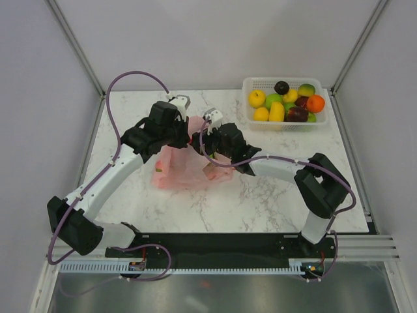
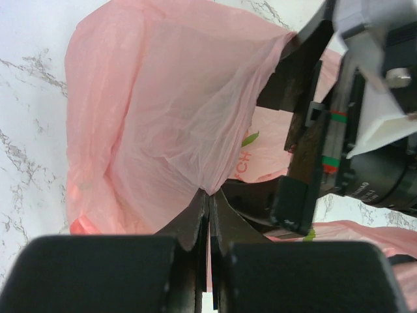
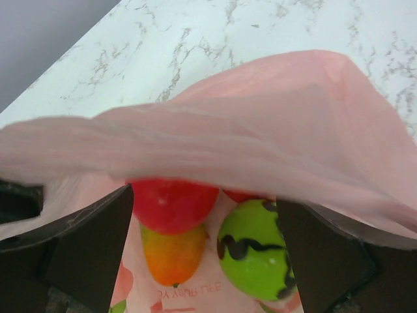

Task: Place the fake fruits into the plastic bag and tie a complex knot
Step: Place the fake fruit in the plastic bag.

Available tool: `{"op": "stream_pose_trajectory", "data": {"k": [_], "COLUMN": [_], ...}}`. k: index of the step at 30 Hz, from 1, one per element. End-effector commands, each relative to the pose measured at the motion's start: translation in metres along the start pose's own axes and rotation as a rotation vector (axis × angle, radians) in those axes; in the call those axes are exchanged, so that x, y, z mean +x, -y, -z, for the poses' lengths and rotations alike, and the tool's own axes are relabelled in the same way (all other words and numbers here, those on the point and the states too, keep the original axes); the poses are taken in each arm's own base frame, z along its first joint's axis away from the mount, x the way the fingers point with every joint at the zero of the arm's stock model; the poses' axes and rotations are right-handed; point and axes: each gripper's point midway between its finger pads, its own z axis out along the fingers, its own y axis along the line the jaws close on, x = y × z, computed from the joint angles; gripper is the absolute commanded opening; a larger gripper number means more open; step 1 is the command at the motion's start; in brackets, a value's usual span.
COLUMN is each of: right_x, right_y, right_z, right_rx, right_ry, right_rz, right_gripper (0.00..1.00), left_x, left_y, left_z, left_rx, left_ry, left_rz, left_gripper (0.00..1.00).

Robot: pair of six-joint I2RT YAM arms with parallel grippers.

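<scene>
The pink plastic bag (image 1: 182, 168) lies in the middle of the table, its mouth held up between my two grippers. My left gripper (image 1: 189, 139) is shut on a fold of the bag's rim (image 2: 210, 194) and pulls the film (image 2: 169, 117) taut. My right gripper (image 1: 204, 145) is open, and its fingers (image 3: 91, 251) reach into the bag mouth under the pink film (image 3: 260, 124). Inside the bag lie a red fruit (image 3: 171, 202), an orange-yellow mango (image 3: 172, 255) and a green fruit with dark stripes (image 3: 257, 249). No knot shows.
The white lattice basket (image 1: 290, 126) stands at the back right with several fruits in it, among them a yellow one (image 1: 257, 98), an orange (image 1: 315, 103) and a dark purple one (image 1: 281, 87). The right gripper's body (image 2: 352, 130) is close beside my left jaws.
</scene>
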Motion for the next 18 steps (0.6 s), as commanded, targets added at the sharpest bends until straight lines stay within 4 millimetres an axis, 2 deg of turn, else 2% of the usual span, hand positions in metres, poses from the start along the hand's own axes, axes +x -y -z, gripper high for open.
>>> {"op": "stream_pose_trajectory", "data": {"k": [1,3,4,6,9,12,13,16,18], "right_x": [-0.054,-0.058,-0.064,-0.075,-0.079,-0.096,-0.095,-0.110,-0.121], "right_y": [0.000,-0.003,0.003,0.003,0.012,0.024,0.029,0.055,0.086], "right_z": [0.021,0.034,0.038,0.048,0.064,0.083,0.087,0.097,0.108], "right_rx": [0.035,0.031,0.059,0.075,0.132,0.216,0.244,0.337,0.455], "right_ry": [0.188,0.210,0.232,0.264,0.298,0.364,0.360,0.337,0.329], "right_rz": [-0.002,0.004,0.002,0.004,-0.006,-0.025,-0.042,-0.092,-0.153], "right_gripper": [0.98,0.95,0.93,0.85,0.77,0.72,0.69,0.61,0.57], "left_x": [-0.012,-0.012,-0.012,-0.012,-0.012,-0.013,-0.013,-0.011,-0.011], "left_y": [0.001,0.001,0.002,0.002,0.001,0.002,0.002,0.001,0.000], "left_z": [0.009,0.009,0.009,0.009,0.009,0.009,0.009,0.008,0.007], "left_rx": [0.002,0.003,0.006,0.005,0.004,0.004,0.006,0.002,-0.002], "left_ry": [0.055,0.055,0.056,0.053,0.053,0.056,0.056,0.052,0.050], "left_rz": [-0.004,-0.004,-0.004,-0.006,-0.009,-0.009,-0.009,-0.010,-0.010], "left_gripper": [0.02,0.02,0.02,0.02,0.02,0.02,0.02,0.02,0.02]}}
